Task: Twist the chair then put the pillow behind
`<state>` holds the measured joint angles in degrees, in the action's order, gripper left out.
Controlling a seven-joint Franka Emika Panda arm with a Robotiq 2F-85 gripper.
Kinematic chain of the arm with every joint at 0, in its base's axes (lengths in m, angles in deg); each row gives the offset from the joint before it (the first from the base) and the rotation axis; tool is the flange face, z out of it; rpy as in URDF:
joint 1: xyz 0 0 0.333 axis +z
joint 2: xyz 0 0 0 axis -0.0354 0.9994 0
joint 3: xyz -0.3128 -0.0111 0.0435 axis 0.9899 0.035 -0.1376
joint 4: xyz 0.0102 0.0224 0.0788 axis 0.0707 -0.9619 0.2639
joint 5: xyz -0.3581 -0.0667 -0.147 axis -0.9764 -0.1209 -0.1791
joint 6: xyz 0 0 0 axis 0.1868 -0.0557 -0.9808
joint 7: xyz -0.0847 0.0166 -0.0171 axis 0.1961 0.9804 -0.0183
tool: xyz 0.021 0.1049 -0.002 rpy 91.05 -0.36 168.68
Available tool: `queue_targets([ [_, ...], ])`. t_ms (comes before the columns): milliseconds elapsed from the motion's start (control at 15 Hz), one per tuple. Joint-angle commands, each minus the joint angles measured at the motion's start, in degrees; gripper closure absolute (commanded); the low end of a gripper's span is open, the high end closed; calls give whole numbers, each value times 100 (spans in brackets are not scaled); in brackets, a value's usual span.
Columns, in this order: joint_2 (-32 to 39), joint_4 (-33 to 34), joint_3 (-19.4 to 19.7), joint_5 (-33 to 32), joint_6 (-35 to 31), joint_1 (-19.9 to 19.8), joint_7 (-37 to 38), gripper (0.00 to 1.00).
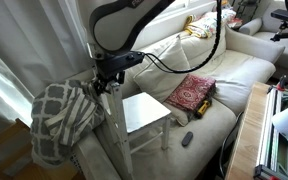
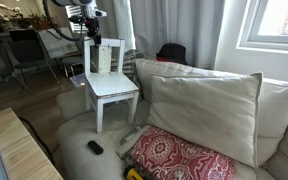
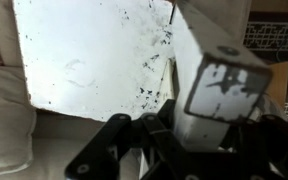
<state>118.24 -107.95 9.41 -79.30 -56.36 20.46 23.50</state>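
The small white chair (image 2: 112, 85) stands on the sofa seat; its seat also shows in an exterior view (image 1: 144, 110) and in the wrist view (image 3: 94, 60). My gripper (image 2: 90, 42) is at the top of the chair's slatted back, shut on the top rail beside a back post; it shows in both exterior views (image 1: 106, 85) and in the wrist view (image 3: 199, 110). The large cream pillow (image 2: 199, 110) leans upright against the sofa back, beside the chair and apart from it.
A red patterned cushion (image 2: 179, 158) lies on the sofa seat in front of the pillow. A grey-and-white lattice throw (image 1: 64, 115) hangs over the sofa arm next to the chair. A black remote (image 2: 95, 147) lies near the chair's legs. A wooden table (image 2: 19, 150) stands before the sofa.
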Motion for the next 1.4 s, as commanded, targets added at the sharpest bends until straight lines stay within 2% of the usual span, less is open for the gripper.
queue_targets([
  [0, -88, -104, -53, 97, -200, 37, -103, 55],
  [67, -60, -98, -62, 83, -139, 48, -131, 55],
  [133, -45, -100, -93, 91, -122, 40, -227, 50],
  [533, 2, -54, -162, 79, 97, 71, -560, 4],
  [600, 2, -55, -164, 81, 126, 69, -613, 1],
  [933, -45, -95, -250, 295, -100, -35, -795, 0],
  [1333, -76, -153, -548, 1102, -742, -309, -1352, 0],
])
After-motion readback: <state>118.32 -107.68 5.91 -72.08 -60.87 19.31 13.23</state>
